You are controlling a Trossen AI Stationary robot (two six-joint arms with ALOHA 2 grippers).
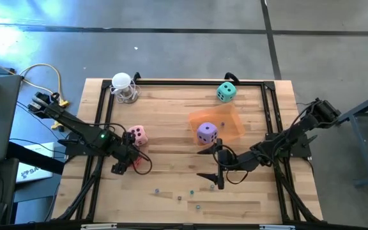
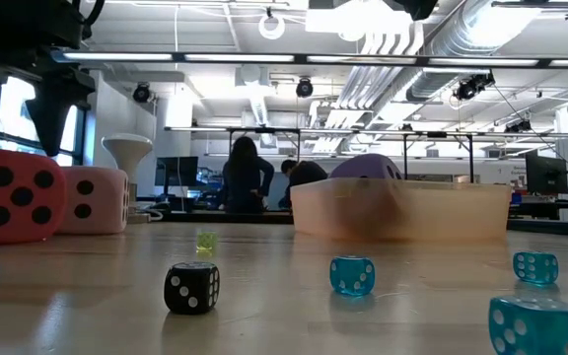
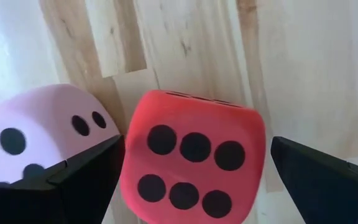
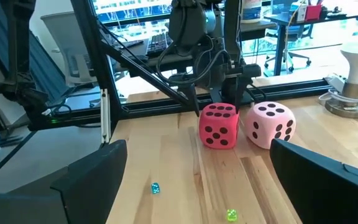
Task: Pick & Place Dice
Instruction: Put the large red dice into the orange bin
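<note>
While my left end effector (image 3: 194, 180) straddles the red die (image 3: 191, 158) with fingers apart, the pink die (image 3: 39, 134) sits just beside it on the tabletop (image 1: 171, 112). My right end effector (image 1: 214, 167) waits agape near the purple die (image 1: 207, 133); the teal die (image 1: 226, 92) lies far off.

My left arm reaches in from the table's left edge, elbow bent, wrist tipped down. Left gripper (image 1: 128, 163) sits low over the left half of the boards, fingers (image 3: 73, 180) spread wide. My right arm comes in from the right edge, stretched long toward centre. Right gripper (image 1: 214, 165) hangs near mid-table, jaws standing wide apart, nothing between them, fingertips (image 1: 204, 151) pointing left.
</note>
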